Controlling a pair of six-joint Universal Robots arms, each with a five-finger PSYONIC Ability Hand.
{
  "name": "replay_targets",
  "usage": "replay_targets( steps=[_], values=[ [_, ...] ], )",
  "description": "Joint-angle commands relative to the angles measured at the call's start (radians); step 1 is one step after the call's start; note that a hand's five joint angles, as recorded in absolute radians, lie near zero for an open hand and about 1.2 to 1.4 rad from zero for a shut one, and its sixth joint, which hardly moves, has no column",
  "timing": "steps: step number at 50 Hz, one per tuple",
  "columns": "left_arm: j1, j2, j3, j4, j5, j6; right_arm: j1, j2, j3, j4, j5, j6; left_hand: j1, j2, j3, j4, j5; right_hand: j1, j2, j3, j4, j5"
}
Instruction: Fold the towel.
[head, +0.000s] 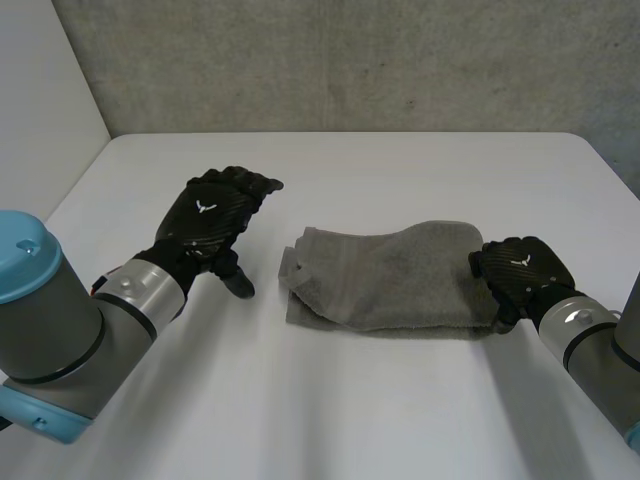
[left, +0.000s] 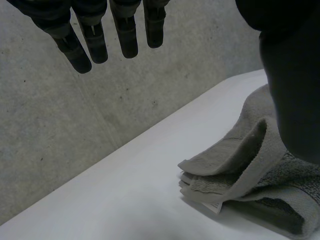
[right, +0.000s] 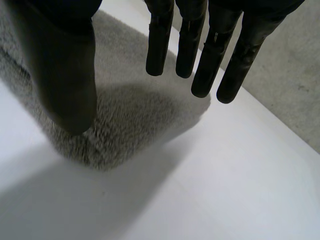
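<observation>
A grey towel (head: 385, 278) lies folded into a thick oblong near the middle of the white table (head: 330, 410). My left hand (head: 212, 222) hovers to the left of it, apart from the cloth, open with its fingers (left: 125, 35) straight. In the left wrist view the towel's layered end (left: 235, 170) lies beside the thumb, with a small label at its lower edge. My right hand (head: 520, 268) is at the towel's right end, open. Its straight fingers (right: 200, 50) and thumb (right: 65, 75) hang just over the towel's corner (right: 130, 115) with no cloth between them.
A grey concrete wall (head: 350, 60) runs behind the table's far edge. A white panel (head: 40, 100) stands at the far left. Bare table surface lies all round the towel.
</observation>
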Motion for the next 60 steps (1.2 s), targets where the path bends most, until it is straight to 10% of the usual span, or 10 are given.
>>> replay_targets(
  steps=[1,11,15,28,35,46,50,60],
  values=[
    [-0.014,-0.004,0.003,-0.001,-0.020,0.001,-0.007,0.076,0.003,-0.062,-0.020,0.003,-0.077,-0.065,-0.052,-0.069,-0.205,0.052,0.058,0.054,0.054,0.048],
    [-0.014,-0.004,-0.002,-0.001,-0.021,-0.001,-0.005,0.131,-0.019,-0.081,-0.021,0.007,-0.077,-0.065,-0.052,-0.069,-0.205,0.237,0.243,0.239,0.240,0.233],
    [-0.014,-0.004,-0.001,-0.001,-0.021,-0.002,-0.007,0.151,-0.025,-0.081,-0.011,0.003,-0.077,-0.065,-0.052,-0.069,-0.205,0.838,0.845,0.840,0.841,0.834],
    [-0.012,0.029,0.042,-0.004,-0.031,-0.010,0.130,0.030,-0.253,0.000,-0.005,-0.076,-0.077,-0.065,-0.052,-0.069,-0.205,0.841,0.847,0.843,0.844,0.837],
    [-0.012,0.054,0.071,-0.002,-0.115,-0.099,0.448,0.270,-0.549,0.178,-0.011,-0.133,-0.077,-0.065,-0.052,-0.069,-0.205,0.841,0.847,0.843,0.844,0.837],
    [-0.015,0.054,0.079,-0.002,-0.141,-0.133,0.579,0.452,-0.629,0.220,0.032,-0.245,-0.077,-0.065,-0.052,-0.069,-0.205,0.841,0.847,0.843,0.844,0.837],
    [-0.015,0.049,0.093,-0.001,-0.143,-0.143,0.570,0.383,-0.597,0.196,0.086,-0.141,-0.077,-0.065,-0.052,-0.069,-0.205,-0.381,-0.375,-0.379,-0.378,-0.385],
    [-0.069,-0.052,0.209,-0.013,-0.184,-0.288,0.320,0.078,-0.393,0.155,0.080,0.301,-0.062,-0.050,-0.038,-0.054,-0.190,-0.381,-0.375,-0.379,-0.378,-0.385]
  ],
)
